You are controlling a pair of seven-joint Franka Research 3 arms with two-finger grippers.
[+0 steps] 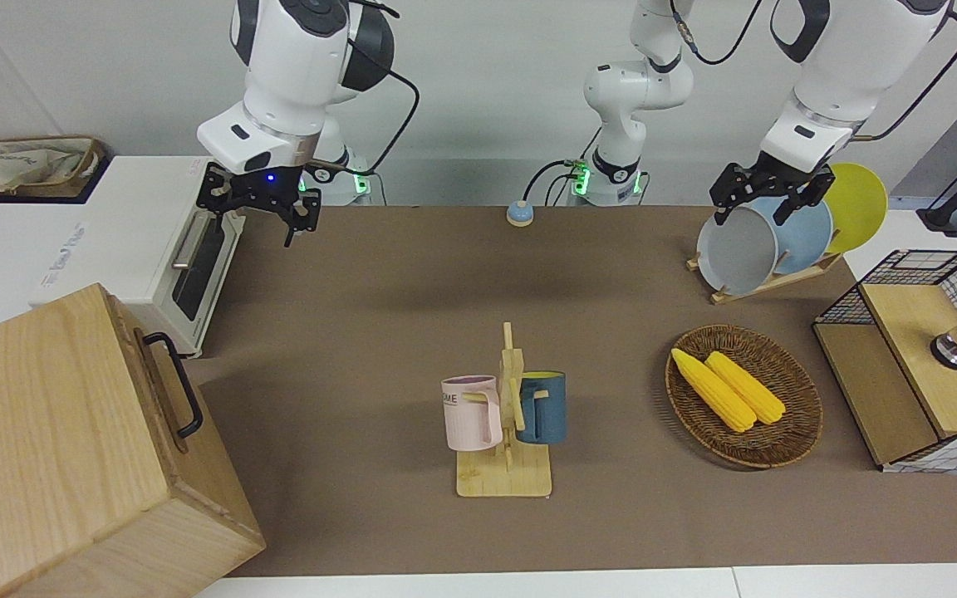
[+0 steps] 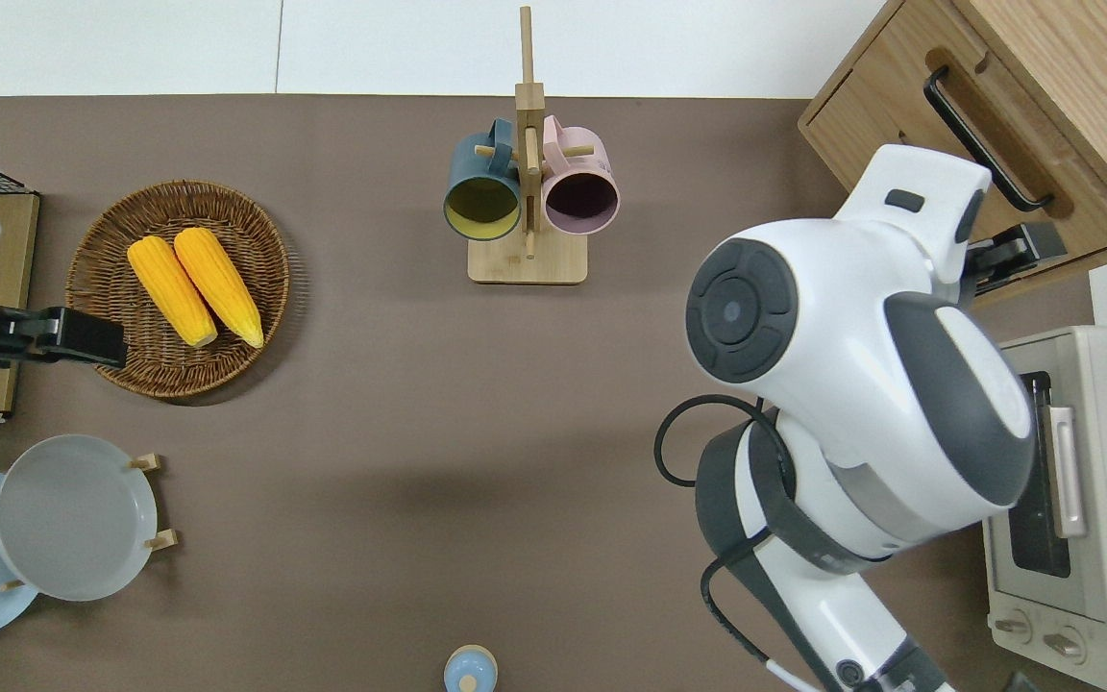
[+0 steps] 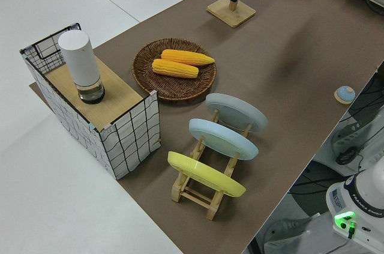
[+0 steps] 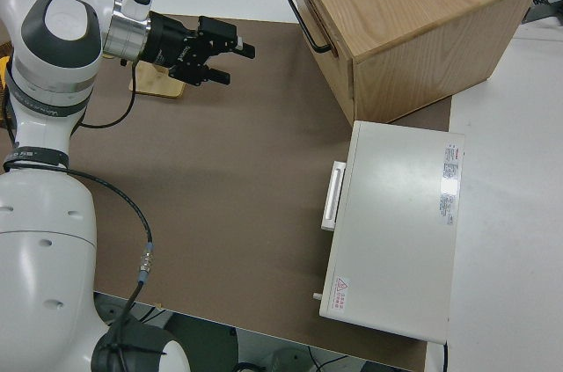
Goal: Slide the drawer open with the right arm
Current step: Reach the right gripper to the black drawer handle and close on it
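Right tool (image 4: 236,64) open, empty — well apart from drawer (image 4: 310,11).

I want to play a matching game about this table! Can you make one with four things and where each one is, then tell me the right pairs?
Things:
1. Two yellow corn cobs
2. Pale pink ceramic mug
3. Round grey plate
4. White cylinder with a clear base

Places:
A. standing in the wooden plate rack
B. on top of the wood-and-wire-mesh shelf
C. in the round brown wicker basket
D. hanging on the wooden mug stand, beside the dark blue mug

Right pairs: 1-C, 2-D, 3-A, 4-B
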